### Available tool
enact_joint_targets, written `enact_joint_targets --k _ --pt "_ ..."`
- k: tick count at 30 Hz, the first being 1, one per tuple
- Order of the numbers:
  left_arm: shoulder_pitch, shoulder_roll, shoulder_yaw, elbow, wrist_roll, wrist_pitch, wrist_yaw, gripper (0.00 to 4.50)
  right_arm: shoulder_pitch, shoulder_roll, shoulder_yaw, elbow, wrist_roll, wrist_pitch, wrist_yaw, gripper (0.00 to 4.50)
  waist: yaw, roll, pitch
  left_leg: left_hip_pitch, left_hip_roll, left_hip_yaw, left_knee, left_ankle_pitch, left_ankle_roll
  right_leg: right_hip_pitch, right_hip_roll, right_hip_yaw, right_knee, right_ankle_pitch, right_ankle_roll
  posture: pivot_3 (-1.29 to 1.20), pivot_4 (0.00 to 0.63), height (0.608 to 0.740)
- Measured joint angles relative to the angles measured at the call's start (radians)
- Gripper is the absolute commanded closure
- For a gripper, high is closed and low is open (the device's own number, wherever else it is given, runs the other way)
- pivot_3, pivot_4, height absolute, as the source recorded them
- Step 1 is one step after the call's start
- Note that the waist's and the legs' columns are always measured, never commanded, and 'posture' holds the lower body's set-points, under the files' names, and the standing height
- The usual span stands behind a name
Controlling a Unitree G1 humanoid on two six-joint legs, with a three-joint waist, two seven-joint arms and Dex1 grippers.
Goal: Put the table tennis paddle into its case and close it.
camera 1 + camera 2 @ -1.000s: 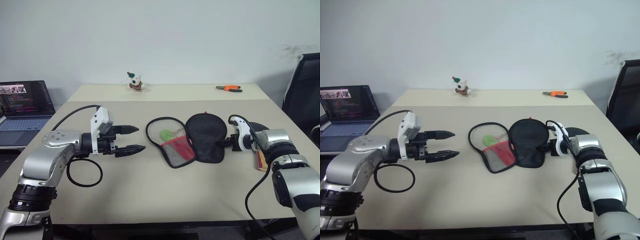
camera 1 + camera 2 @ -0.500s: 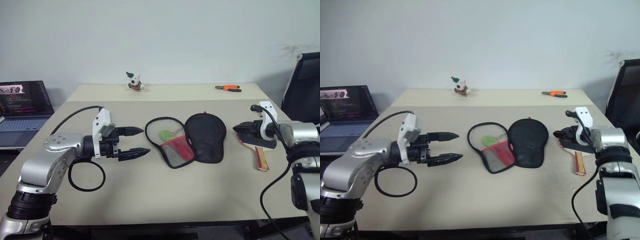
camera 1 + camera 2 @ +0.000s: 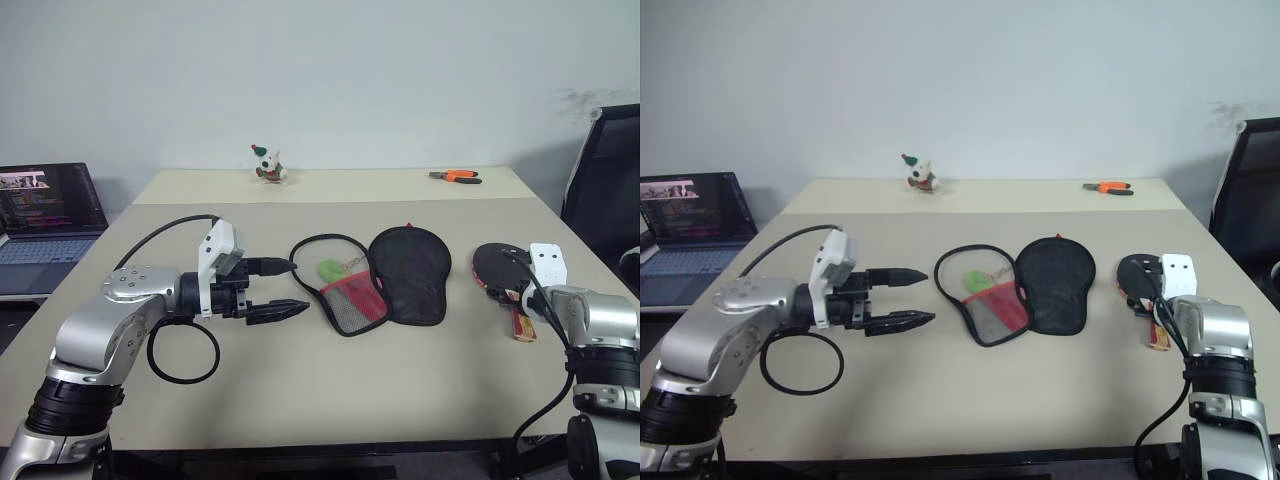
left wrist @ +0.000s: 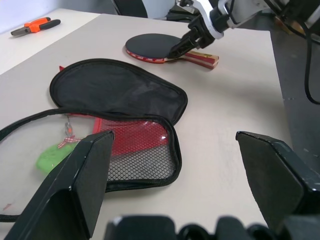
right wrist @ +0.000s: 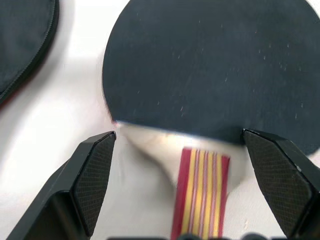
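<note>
Lying flat on the bench point(image 3: 300, 400), the paddle point(image 3: 497, 268) sits apart from the unzipped case point(image 3: 385, 275) (flap spread open). Right hand point(image 4: 186, 44) hovers spread over the paddle's handle, grasping nothing. Left hand point(image 3: 283, 289), also spread and empty, points at the case.

Bare table point(image 3: 330, 380) all along the near edge, open running there. Mid-table, the case point(image 3: 375, 280) lies unzipped and spread flat; just a narrow clear strip between it and the paddle point(image 3: 500, 272). Far edge: toy point(image 3: 266, 165) and pliers point(image 3: 458, 177), well apart. Laptop point(image 3: 45, 215) off the left side.
</note>
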Motion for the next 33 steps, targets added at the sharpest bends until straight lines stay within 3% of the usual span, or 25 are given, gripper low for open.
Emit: enact_joint_targets --k 19,22,30,33 --pt "0.002 -0.001 0.000 0.000 0.008 -0.001 -0.001 0.21 0.084 0.076 -0.069 -0.151 0.006 0.093 -0.127 0.05 -0.003 0.000 0.000 0.002 0.000 0.001 0.001 0.000 0.001 0.000 0.001 0.001 0.003 0.000 0.000 0.00 0.150 0.740" --pt "0.002 -0.001 0.000 0.000 0.011 -0.001 -0.001 0.21 0.078 0.080 -0.072 -0.125 0.007 0.067 -0.129 0.59 -0.003 0.000 0.000 0.003 0.000 0.002 0.001 0.000 0.001 0.000 0.002 0.003 0.003 0.000 0.000 0.00 0.150 0.740" --pt "0.004 -0.003 0.000 -0.007 0.012 0.000 0.003 0.21 0.036 0.080 -0.070 -0.012 0.000 -0.024 -0.152 3.23 -0.004 -0.003 -0.002 0.007 0.000 0.009 0.001 -0.001 0.001 0.001 0.002 0.010 0.007 0.000 0.001 0.00 0.150 0.740" --pt "0.013 -0.002 0.005 -0.014 0.012 0.000 0.009 0.21 0.025 0.087 -0.071 0.001 0.001 -0.031 -0.162 3.40 -0.004 -0.003 -0.002 0.009 0.000 0.011 0.001 -0.001 0.001 0.001 0.002 0.013 0.008 0.001 0.001 0.00 0.150 0.740"
